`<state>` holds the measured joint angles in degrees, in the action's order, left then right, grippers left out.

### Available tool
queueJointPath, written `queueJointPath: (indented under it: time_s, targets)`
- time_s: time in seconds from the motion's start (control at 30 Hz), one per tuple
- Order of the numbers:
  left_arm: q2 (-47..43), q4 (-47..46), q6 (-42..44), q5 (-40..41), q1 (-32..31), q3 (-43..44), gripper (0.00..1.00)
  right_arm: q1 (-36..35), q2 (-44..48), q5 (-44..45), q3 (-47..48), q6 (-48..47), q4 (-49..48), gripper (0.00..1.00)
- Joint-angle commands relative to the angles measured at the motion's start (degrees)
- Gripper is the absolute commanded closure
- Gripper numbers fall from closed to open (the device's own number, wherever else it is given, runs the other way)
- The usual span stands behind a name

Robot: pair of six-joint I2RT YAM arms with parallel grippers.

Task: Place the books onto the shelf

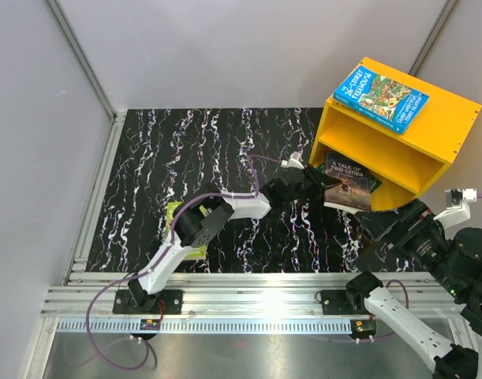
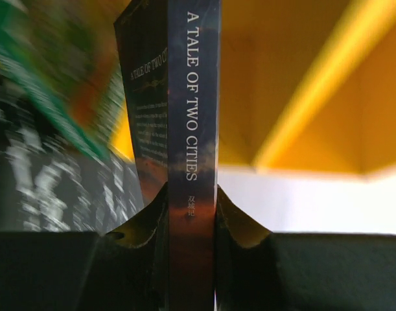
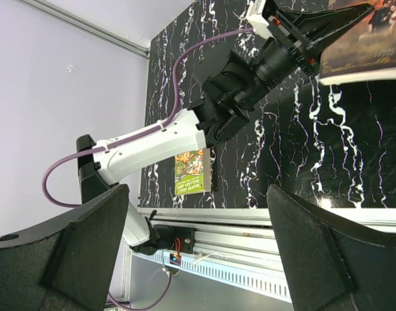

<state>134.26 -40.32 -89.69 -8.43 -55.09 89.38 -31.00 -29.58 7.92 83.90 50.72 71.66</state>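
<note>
At the left of the top view a green paperback (image 1: pixel 195 253) lies flat on the black marbled table (image 1: pixel 146 174), partly under the left arm (image 1: pixel 225 209), near the table's front rail. The table surface between that book and the left wall is bare, as is the far strip up to the back wall.

The left arm reaches toward the centre right. The left jaws are narrowly parted and clamped on the spine of the dark "A Tale of Two Cities" paperback (image 1: pixel 347 183). In the left wrist view the dark fingers (image 2: pixel 152 217) press both sides of that spine (image 2: pixel 192 97), which stands upright between them. The book sits at the mouth of the lower compartment of the yellow shelf (image 1: pixel 406 138), its near edge over the table. Whether it touches the shelf floor cannot be told. A green cover edge (image 1: pixel 374 186) shows just behind it inside the opening.

The shelf stands at the upper right, its open front facing lower left, close to the right wall. A bright blue Treehouse paperback (image 1: pixel 380 99) lies flat on its top.

At the lower right, the right jaws stand wide apart and hold nothing. They sit just beside the shelf's near corner.
</note>
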Motion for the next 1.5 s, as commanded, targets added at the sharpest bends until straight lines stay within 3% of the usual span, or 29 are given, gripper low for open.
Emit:
queueJointPath:
  time_s: [0.0, 0.13, 0.2, 0.3, 0.43, 0.57, 0.67, 0.73, 0.77, 0.8, 0.87, 1.1, 1.23, 1.47]
  targets:
    - [-3.6, 4.4, -0.6, 21.5, -3.0, 7.9, 1.0, -0.2, -0.9, 1.4, 1.3, -1.1, -0.1, 0.05]
    - [-2.6, 12.4, 2.8, 39.1, -7.7, 16.1, 1.0, -0.3, 0.1, 2.3, 2.4, -0.5, 2.1, 0.05]
    - [1.7, 17.7, 2.7, 38.8, -7.7, 24.9, 1.0, -0.3, 0.8, 3.2, 4.0, 0.3, 3.2, 0.05]
    - [5.2, 18.7, 0.5, 41.5, -8.1, 29.3, 1.0, -0.4, 1.8, 4.4, 5.8, 1.5, 6.3, 0.05]
    - [5.1, 25.9, -1.5, 51.4, -10.5, 31.4, 1.0, -0.9, 3.3, 5.8, 6.9, 3.2, 8.8, 0.05]
    - [6.4, 28.2, -1.4, 55.1, -11.5, 33.0, 0.97, -1.7, 4.9, 7.3, 6.9, 5.1, 10.5, 0.05]
    - [7.0, 34.1, -6.0, 61.2, -12.7, 34.5, 0.78, -2.7, 6.0, 8.0, 6.5, 6.3, 11.7, 0.05]
    - [7.9, 33.7, -6.5, 63.4, -13.1, 35.0, 0.57, -3.3, 6.7, 8.6, 6.3, 6.8, 12.4, 0.05]
    - [8.3, 33.9, -6.9, 63.1, -13.1, 35.4, 0.43, -3.5, 7.0, 8.9, 6.3, 7.4, 12.6, 0.05]
    - [9.3, 34.0, -7.1, 62.5, -13.1, 36.5, 0.14, -3.9, 7.2, 9.4, 6.3, 7.6, 13.2, 0.05]
    - [10.4, 36.7, -9.4, 61.6, -13.1, 38.2, 0.01, -4.2, 7.6, 10.1, 6.3, 8.1, 13.9, 0.06]
    - [12.3, 40.0, -14.9, 59.5, -13.1, 39.5, 0.01, -5.4, 8.6, 11.1, 5.5, 9.4, 14.4, 0.06]
    - [15.4, 44.2, -16.2, 58.9, -13.2, 47.2, 0.01, -5.6, 9.3, 10.8, 4.3, 10.4, 13.9, 0.06]
    - [19.8, 42.8, -21.8, 54.7, -12.2, 50.0, 0.01, -5.8, 9.4, 10.7, 3.7, 10.8, 14.4, 0.07]
